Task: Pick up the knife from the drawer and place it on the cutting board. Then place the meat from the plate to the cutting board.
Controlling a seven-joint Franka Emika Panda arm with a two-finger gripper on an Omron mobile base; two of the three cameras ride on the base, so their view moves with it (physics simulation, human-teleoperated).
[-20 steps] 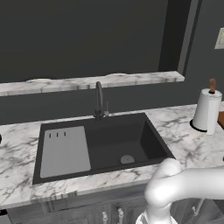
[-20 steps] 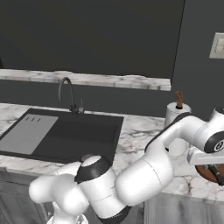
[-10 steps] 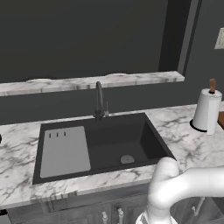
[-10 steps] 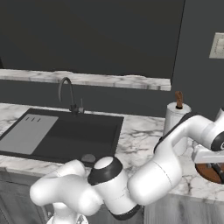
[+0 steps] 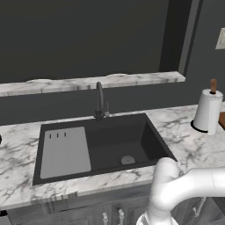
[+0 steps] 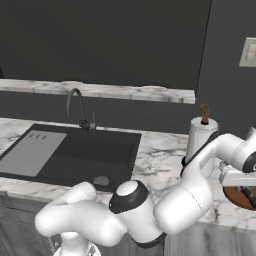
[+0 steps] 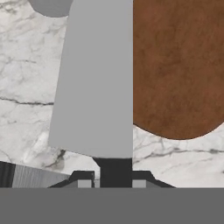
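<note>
In the hand view the knife (image 7: 96, 87) runs up from my gripper (image 7: 111, 181): its dark handle sits between the shut fingers and its broad pale blade hangs over the marble counter (image 7: 26, 87). The reddish-brown cutting board (image 7: 179, 65) lies just right of the blade, with its rounded edge close to the fingers. From the right base view, my gripper (image 6: 245, 189) hangs at the far right edge, right above the cutting board (image 6: 236, 198). The meat and its plate are out of view; I cannot pick out the drawer.
A black sink (image 5: 118, 143) with a grey drainboard (image 5: 65, 151) and faucet (image 5: 100, 101) fills the counter's middle. A paper towel roll (image 6: 200, 142) stands just behind my forearm. A grey round edge (image 7: 52, 6) shows left of the blade. A grey ribbed strip (image 7: 26, 177) lies below the counter edge.
The arm's lower links and dark elbow joint have swung to the right. The hand stays over the board at the right edge, still shut on the knife.
</note>
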